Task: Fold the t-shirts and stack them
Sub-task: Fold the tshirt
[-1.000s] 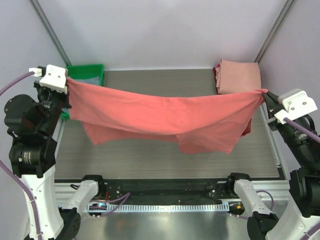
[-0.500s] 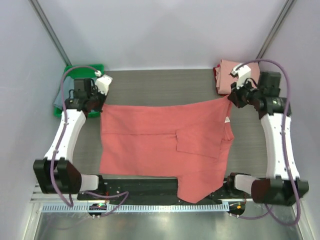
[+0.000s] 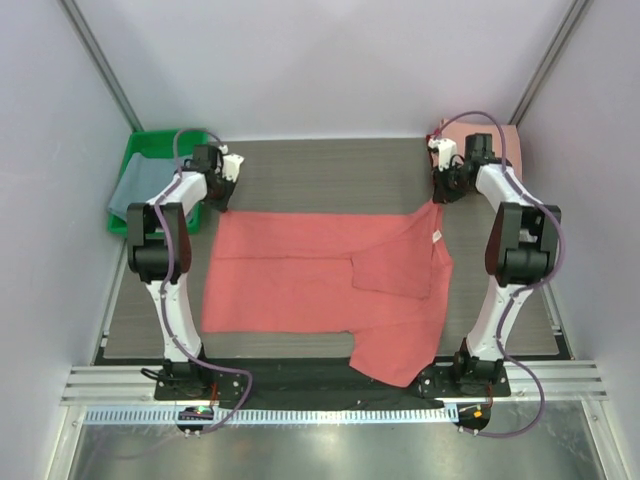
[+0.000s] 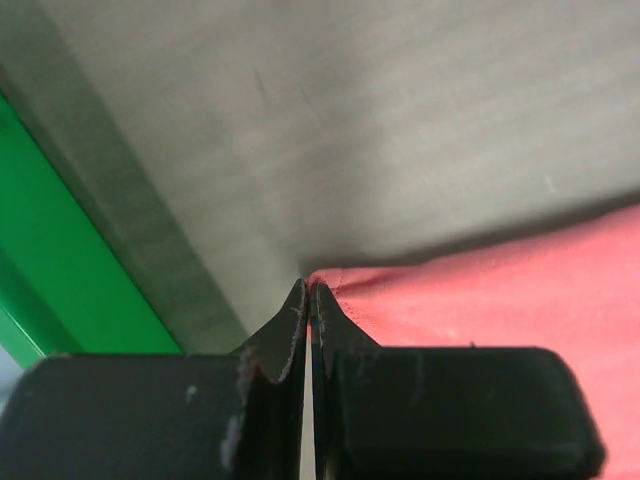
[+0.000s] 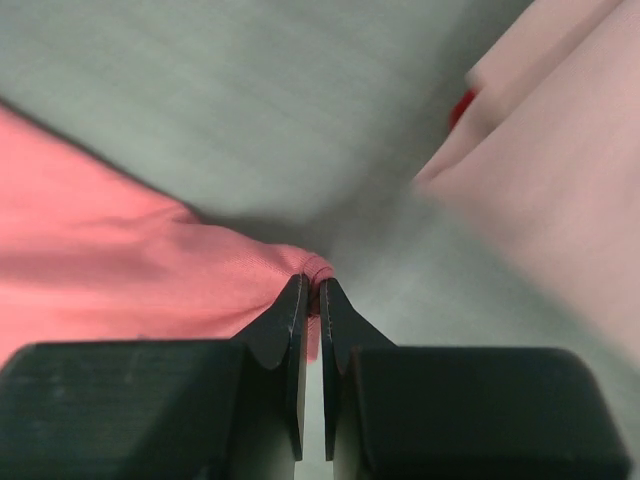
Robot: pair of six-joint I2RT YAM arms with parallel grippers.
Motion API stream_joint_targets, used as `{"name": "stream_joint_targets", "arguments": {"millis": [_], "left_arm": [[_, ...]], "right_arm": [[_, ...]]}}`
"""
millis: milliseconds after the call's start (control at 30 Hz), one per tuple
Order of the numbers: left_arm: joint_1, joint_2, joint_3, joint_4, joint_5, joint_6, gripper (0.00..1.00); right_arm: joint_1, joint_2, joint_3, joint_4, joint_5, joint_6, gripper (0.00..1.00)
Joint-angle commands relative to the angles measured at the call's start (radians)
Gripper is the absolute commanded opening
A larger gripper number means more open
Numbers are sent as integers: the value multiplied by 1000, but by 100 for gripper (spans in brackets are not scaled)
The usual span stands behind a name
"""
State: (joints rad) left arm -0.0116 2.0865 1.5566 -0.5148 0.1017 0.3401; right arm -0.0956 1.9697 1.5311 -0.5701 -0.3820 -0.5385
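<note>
Left wrist view, item one: we record the left gripper (image 4: 308, 290) with its jaws pressed together, only a hairline gap between them, and the tips pinching a corner of the coral-red t-shirt (image 4: 500, 290). The cloth runs away to the right of the tips, flat on the grey table (image 4: 350, 120). The wall of the green tray (image 4: 50, 260) stands just to their left.

Right wrist view, item two: we record the right gripper (image 5: 311, 283) likewise closed to a slit, nipping a small bunched corner of the coral-red t-shirt (image 5: 100, 260). The cloth spreads to the left of the tips. The pale pink t-shirt (image 5: 560, 170) lies folded close by on the right, apart from the tips, with a sliver of red at its edge.

Top external view, item three: we find the left gripper (image 3: 222, 192) at the shirt's far-left corner and the right gripper (image 3: 440, 195) at its far-right corner, both low on the table (image 3: 330, 170).

- The coral-red t-shirt (image 3: 300, 270) lies spread between and nearward of them, a sleeve folded over its middle and a white neck label (image 3: 437, 236) near its right edge. Its near-right part passes over the table's near edge.
- The pale pink t-shirt (image 3: 505, 140) sits in the far-right corner.
- The grey-blue t-shirt (image 3: 125, 190) lies in the green tray (image 3: 150, 145) at the far left.
</note>
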Motion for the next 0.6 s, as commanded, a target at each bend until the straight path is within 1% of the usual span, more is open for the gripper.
{"name": "stream_joint_targets", "arguments": {"millis": [0, 67, 100, 167, 300, 333, 467, 500, 533, 567], "left_arm": [[7, 55, 143, 39, -42, -23, 0], [7, 95, 221, 26, -49, -29, 0], [7, 131, 246, 13, -62, -27, 0], [7, 162, 292, 15, -71, -26, 0], [7, 213, 338, 45, -92, -39, 0], [7, 227, 345, 55, -135, -53, 0], [7, 253, 373, 78, -194, -75, 0], [7, 253, 373, 90, -203, -78, 1], [7, 253, 376, 96, -207, -87, 7], [7, 245, 382, 96, -224, -104, 9]], "right_arm": [[0, 69, 177, 93, 48, 11, 1], [0, 142, 228, 95, 66, 8, 1], [0, 162, 274, 99, 69, 8, 1], [2, 223, 311, 107, 81, 8, 1], [14, 319, 418, 140, 109, 8, 1], [23, 334, 434, 145, 117, 6, 1], [46, 403, 495, 183, 167, 3, 2], [51, 417, 500, 191, 179, 3, 6], [56, 419, 504, 197, 210, 6, 15], [65, 417, 509, 208, 225, 18, 30]]}}
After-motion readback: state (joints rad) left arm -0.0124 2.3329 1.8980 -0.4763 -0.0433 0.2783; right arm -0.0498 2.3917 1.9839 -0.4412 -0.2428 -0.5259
